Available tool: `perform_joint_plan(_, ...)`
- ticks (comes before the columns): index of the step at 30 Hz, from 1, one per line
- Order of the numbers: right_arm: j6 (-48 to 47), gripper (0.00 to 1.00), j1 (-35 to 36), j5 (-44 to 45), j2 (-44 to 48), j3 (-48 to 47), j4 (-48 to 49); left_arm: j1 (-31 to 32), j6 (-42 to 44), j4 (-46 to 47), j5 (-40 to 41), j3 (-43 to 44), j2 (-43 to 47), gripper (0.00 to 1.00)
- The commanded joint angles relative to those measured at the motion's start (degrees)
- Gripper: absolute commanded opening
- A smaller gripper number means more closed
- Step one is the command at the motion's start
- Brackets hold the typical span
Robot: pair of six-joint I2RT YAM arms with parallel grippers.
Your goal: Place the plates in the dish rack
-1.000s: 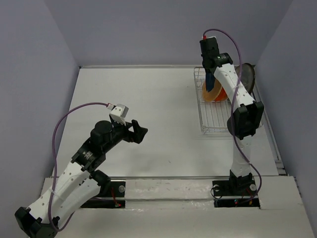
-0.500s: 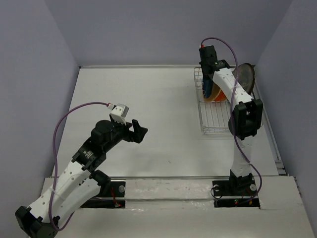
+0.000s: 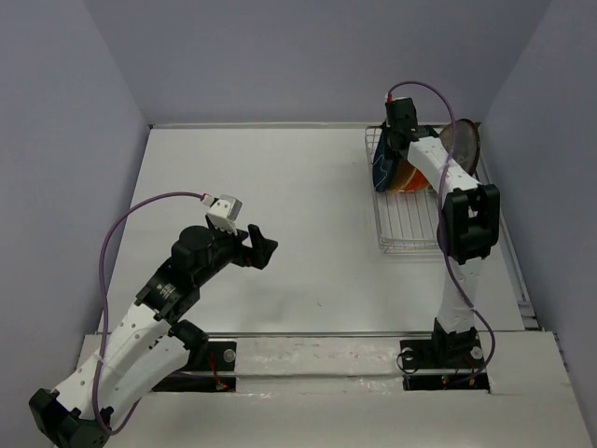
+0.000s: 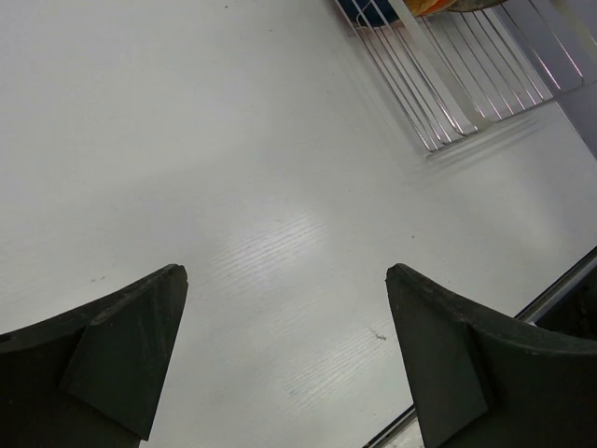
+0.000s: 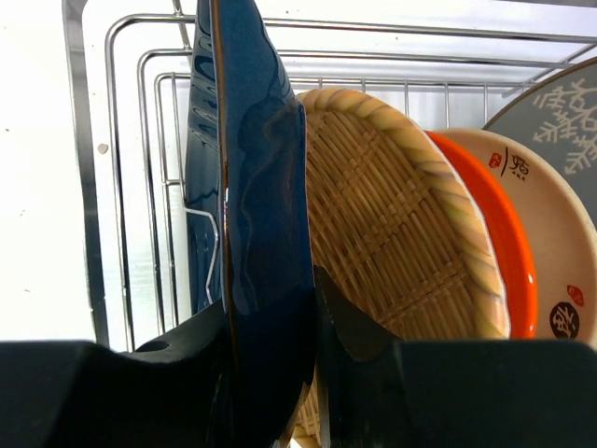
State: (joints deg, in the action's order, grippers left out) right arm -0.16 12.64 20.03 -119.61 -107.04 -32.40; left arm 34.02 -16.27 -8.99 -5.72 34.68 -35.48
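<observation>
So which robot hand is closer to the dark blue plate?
The right. The right gripper is shut on the dark blue plate, holding it upright at the dish rack. The left gripper hangs open far off, over the table.

The small cream plate (image 5: 550,233), standing on edge in the silver wire dish rack (image 5: 121,140), carries marks that look like writing. Near its upper rim a small red stamp (image 5: 494,160) sits just beside a dark brush-drawn character (image 5: 519,164). Near its lower right edge a dark round seal (image 5: 563,319) lies just below another small red mark (image 5: 576,295). They resemble East Asian characters but are too small to read. Nothing else in any view bears legible text, numbers or brands.
</observation>
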Motion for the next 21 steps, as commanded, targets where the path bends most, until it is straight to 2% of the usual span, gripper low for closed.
perform_joint_plan(1, 2.18, 0.11, -0.78, -3.16, 4.03, 1.31, 3.31, -0.53, 1.16, 1.96, 0.00, 1.27, 0.24, 0.99)
perform_joint_plan(3, 2.45, 0.23, -0.78, -2.81, 4.65, 1.57, 3.31, -0.62, 1.24, 2.05, 0.09, 1.27, 0.24, 0.99)
perform_joint_plan(4, 2.54, 0.38, -0.78, -2.63, 5.00, 1.66, 3.40, -0.88, 1.16, 2.05, 0.00, 1.27, 0.15, 0.99)
perform_joint_plan(5, 2.71, 0.48, -0.78, -2.54, 5.44, 1.58, 3.31, -0.89, 1.16, 2.05, 0.00, 1.27, 0.07, 0.99)
perform_joint_plan(6, 2.89, 0.66, -0.78, -2.19, 6.31, 1.31, 3.31, -1.15, 1.16, 2.05, 0.00, 1.36, -0.02, 0.99)
perform_joint_plan(9, 3.59, 0.88, -0.78, -2.01, 9.21, 1.05, 3.31, -1.59, 1.16, 1.96, 0.18, 1.27, -0.11, 0.99)
perform_joint_plan(13, 5.87, 0.99, -0.78, -4.21, 14.48, 1.40, 3.05, -2.47, 1.07, 1.96, 0.44, 1.36, -0.72, 0.99)
perform_joint_plan(17, 8.60, 1.00, -0.78, -7.10, 21.42, 3.85, 2.96, -3.52, 0.98, 1.88, 1.41, 1.36, -1.25, 0.99)
perform_joint_plan(20, 12.27, 1.00, -0.78, -12.62, 28.96, 9.12, 3.75, -4.31, 1.07, 1.88, 2.63, 1.27, -1.25, 0.99)
perform_joint_plan(21, 13.16, 1.00, -0.78, -14.30, 31.43, 14.27, 6.53, -4.92, 1.07, 1.96, 3.07, 1.27, -1.25, 0.99)
